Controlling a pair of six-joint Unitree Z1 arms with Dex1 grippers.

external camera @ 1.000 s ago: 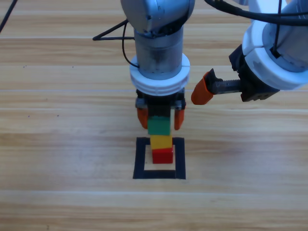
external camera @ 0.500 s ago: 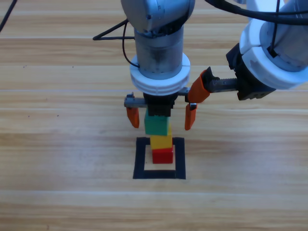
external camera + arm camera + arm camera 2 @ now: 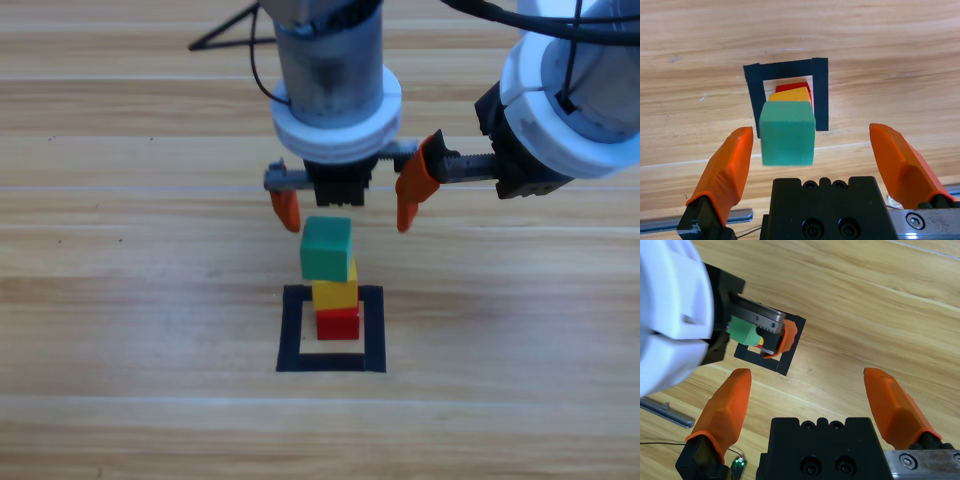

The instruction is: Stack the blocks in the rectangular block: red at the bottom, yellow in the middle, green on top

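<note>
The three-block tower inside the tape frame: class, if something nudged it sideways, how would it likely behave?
Probably tippy: the tower is one block wide and three high. The green block sits slightly askew on the yellow block, so it would likely slide off first. The open left gripper hangs close above, so a bump looks possible.

A light wooden table [image 3: 120, 300] of long planks fills the background; evenly lit.

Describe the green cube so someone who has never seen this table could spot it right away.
Find the black tape frame on the wooden table; a three-cube tower stands inside it. The green cube is the top one, resting on the yellow cube, which sits on the red cube. It alone is teal-green, and the left gripper hangs open just above it.
</note>
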